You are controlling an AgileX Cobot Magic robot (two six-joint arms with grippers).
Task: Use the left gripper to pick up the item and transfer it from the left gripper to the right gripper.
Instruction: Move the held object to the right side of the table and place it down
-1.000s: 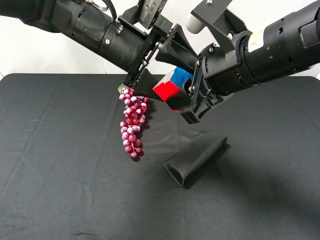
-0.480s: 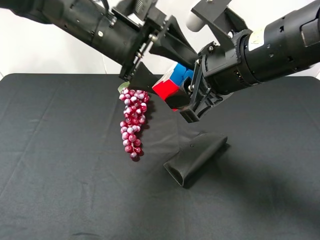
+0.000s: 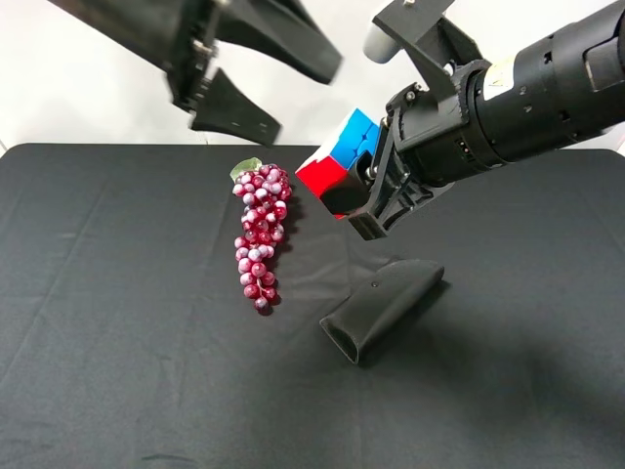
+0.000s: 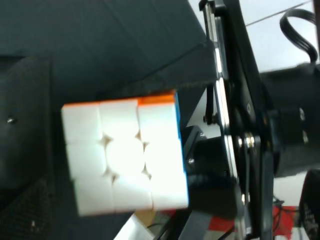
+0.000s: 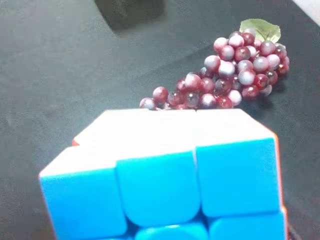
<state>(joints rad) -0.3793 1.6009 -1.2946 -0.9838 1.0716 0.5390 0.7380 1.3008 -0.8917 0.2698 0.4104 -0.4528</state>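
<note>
The puzzle cube (image 3: 335,168) hangs above the table, held in my right gripper (image 3: 359,193), which is shut on it. Its red and blue faces show in the high view. The left wrist view shows its white face (image 4: 125,162) against the right gripper's black frame (image 4: 240,130). The right wrist view shows its blue face (image 5: 165,185) close up. My left gripper (image 3: 305,103) is open and empty, up and to the left of the cube and apart from it.
A bunch of dark-red grapes (image 3: 259,234) lies on the black cloth (image 3: 117,322) below the left gripper; it also shows in the right wrist view (image 5: 225,75). A black tapered pouch (image 3: 381,308) lies under the right gripper.
My left gripper has let go of the cube, opened and pulled back up and to the left. The right gripper keeps hold of the cube and has stayed put.
</note>
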